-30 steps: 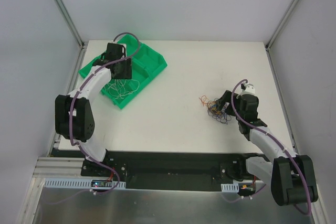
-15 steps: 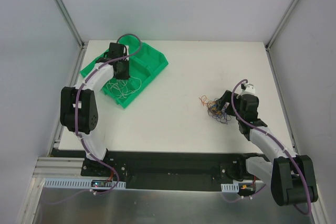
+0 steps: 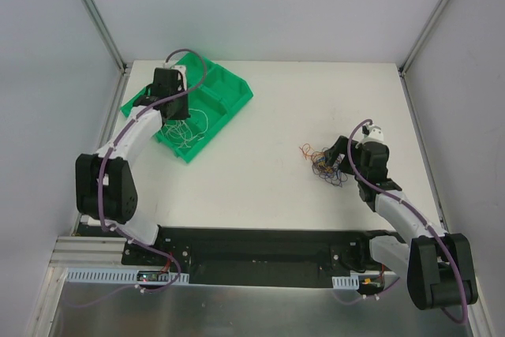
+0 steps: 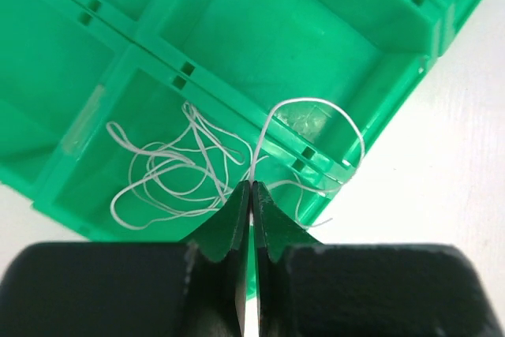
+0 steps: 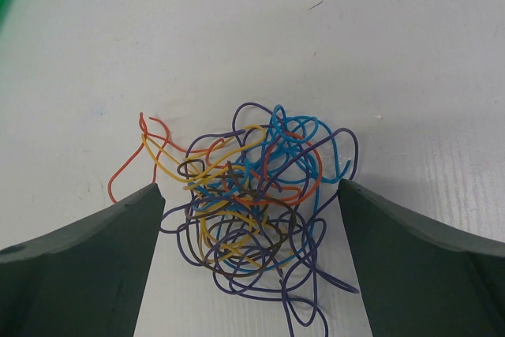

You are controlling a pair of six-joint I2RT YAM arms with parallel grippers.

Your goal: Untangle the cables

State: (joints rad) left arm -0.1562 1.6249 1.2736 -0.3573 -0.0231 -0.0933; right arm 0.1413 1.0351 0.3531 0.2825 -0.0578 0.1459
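- Coloured cable tangle [image 5: 252,211] on the desk [image 5: 237,21], between the spread jaws of the right tool [image 5: 248,187].
- White cable [image 4: 170,171] loose in the green bin [image 4: 316,29] — left tool [image 4: 251,187] pressed together beside its loop, grip unclear.
- Probably light, springy, snag-prone — best pinched at the stray orange end [image 5: 118,183].

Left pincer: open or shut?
Shut. In the left wrist view the left pincer's fingers meet with no gap, over the white cable in the green bin. Whether a strand is pinched: cannot tell.

bin [image 4: 316,37]: glossy green plastic | table [image 5: 237,21]: matt white | fingers [image 5: 79,274]: matt dark plastic
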